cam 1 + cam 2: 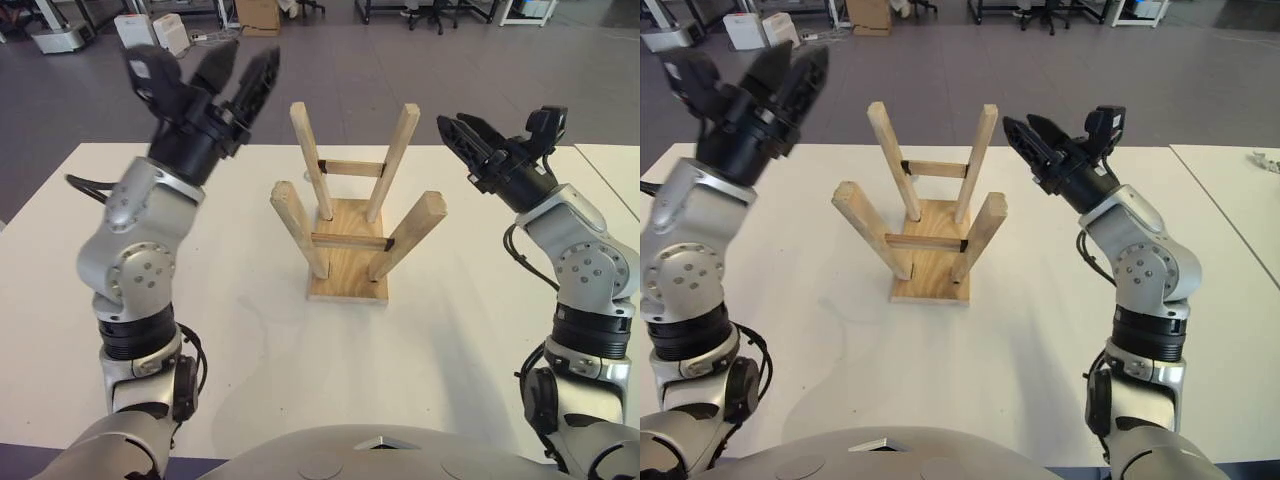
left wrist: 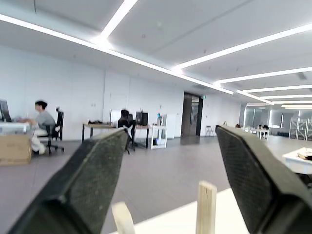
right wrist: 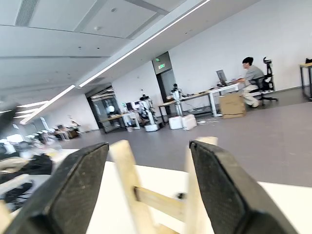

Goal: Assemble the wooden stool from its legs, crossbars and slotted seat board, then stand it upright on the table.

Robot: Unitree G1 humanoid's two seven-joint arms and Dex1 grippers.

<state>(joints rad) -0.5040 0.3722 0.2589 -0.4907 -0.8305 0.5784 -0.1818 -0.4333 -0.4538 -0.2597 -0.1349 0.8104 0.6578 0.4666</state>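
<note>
The wooden stool (image 1: 349, 215) stands upside down in the middle of the white table (image 1: 250, 340), its seat board (image 1: 348, 275) flat on the surface and its legs splayed upward, joined by crossbars (image 1: 351, 168). My left gripper (image 1: 238, 75) is raised high, left of the stool and apart from it, open and empty. My right gripper (image 1: 462, 138) hangs to the right of the far right leg (image 1: 394, 150), open with nothing between its fingers. Leg tops (image 2: 206, 207) rise between the left fingers (image 2: 83, 187). Two legs and a crossbar (image 3: 158, 201) appear beyond the right fingers (image 3: 226, 187).
A second white table (image 1: 1230, 190) stands to the right, with a small object at its far edge. Open floor with desks, chairs and boxes lies behind the table. Bare tabletop surrounds the stool on all sides.
</note>
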